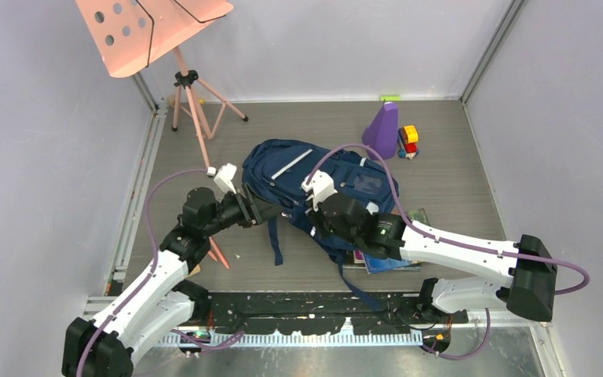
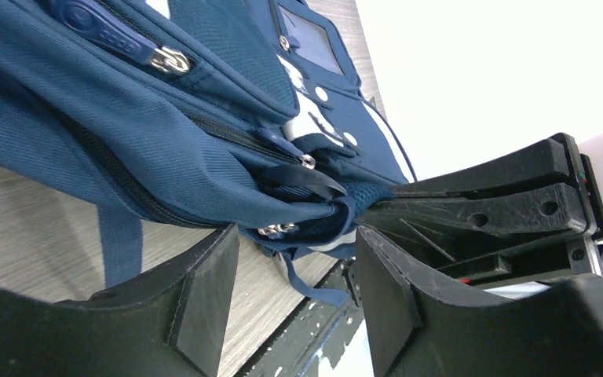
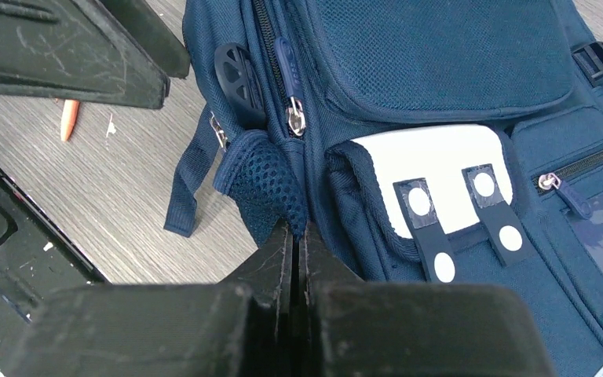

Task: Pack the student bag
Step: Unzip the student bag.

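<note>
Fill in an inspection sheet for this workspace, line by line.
Surface: grey wood-grain table.
Job's things: student bag lying mid-table, front up.
Clutter: purple cone, toy blocks, books under the right arm, orange pen.
End effectors: left end effector open astride the bag's corner; right end effector shut on the bag's mesh edge.
Cables: purple cables along both arms, one arching over the bag.
Surroundings: pink music stand far left; pale walls.

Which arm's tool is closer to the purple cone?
Right. The right tool pinches the student bag at its mesh corner; the purple cone stands beyond the bag on that side. The left tool, open around the same corner, is farther left.
</note>
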Controlling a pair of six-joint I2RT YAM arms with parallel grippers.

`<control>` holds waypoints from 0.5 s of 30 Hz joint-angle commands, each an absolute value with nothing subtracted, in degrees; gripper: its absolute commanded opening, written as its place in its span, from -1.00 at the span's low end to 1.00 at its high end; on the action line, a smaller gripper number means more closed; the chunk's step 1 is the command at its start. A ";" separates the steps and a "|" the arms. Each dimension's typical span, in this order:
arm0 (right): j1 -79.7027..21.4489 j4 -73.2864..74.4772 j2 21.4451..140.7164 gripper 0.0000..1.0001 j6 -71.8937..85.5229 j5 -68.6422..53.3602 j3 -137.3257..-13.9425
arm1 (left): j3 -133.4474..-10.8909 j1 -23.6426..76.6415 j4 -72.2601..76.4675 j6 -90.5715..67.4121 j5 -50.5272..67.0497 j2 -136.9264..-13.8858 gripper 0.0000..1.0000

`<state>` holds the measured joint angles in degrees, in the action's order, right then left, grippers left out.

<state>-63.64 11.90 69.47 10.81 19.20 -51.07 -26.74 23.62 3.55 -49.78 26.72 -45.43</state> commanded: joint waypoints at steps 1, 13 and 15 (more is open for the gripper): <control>-63.89 2.85 66.88 -0.99 13.07 19.84 -52.00 | -25.66 26.28 9.51 -53.56 25.95 -45.37 0.14; -63.89 2.21 66.10 -0.99 13.55 21.09 -51.53 | -22.50 29.26 7.32 -54.67 22.85 -43.55 -0.15; -63.90 1.95 66.01 -0.99 13.68 20.87 -51.40 | -22.41 29.31 7.36 -54.66 22.35 -44.01 -0.15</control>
<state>-63.64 10.92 69.34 12.05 19.44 -50.63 -22.24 28.99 5.52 -54.24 23.97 -44.69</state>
